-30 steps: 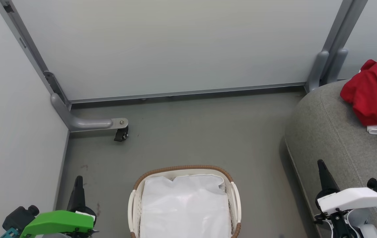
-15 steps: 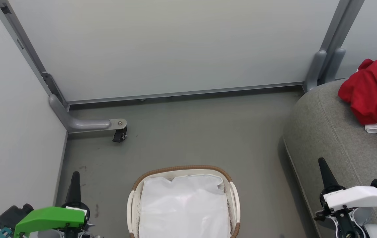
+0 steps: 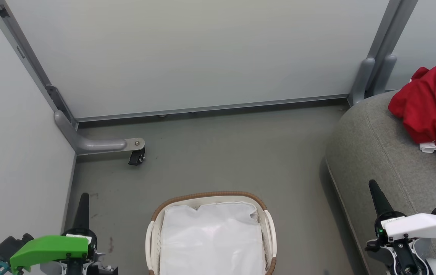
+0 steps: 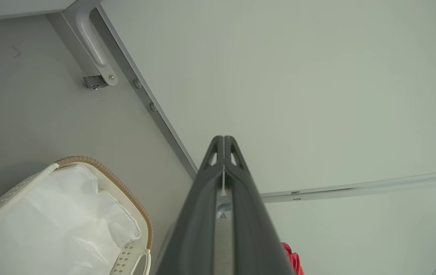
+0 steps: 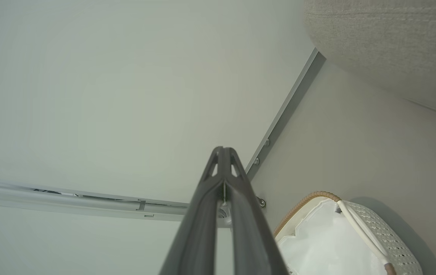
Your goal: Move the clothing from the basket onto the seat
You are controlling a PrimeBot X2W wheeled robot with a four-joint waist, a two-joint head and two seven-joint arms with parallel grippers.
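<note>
The red clothing (image 3: pixel 431 105) is lying on the grey seat (image 3: pixel 378 152), well apart from the basket (image 3: pixel 210 195). The left gripper (image 3: pixel 84 196) and right gripper (image 3: pixel 372 184) are hanging either side of the basket, fingers pressed together, empty.

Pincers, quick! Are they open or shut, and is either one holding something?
Left pincer: closed, holding nothing.
Right pincer: closed, holding nothing.

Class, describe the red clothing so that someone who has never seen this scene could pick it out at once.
Start at the big grey seat on the right of the head view. On its far end lies the clothing, a crumpled heap. It alone is bright red, unlike the white-lined basket on the floor.
</note>
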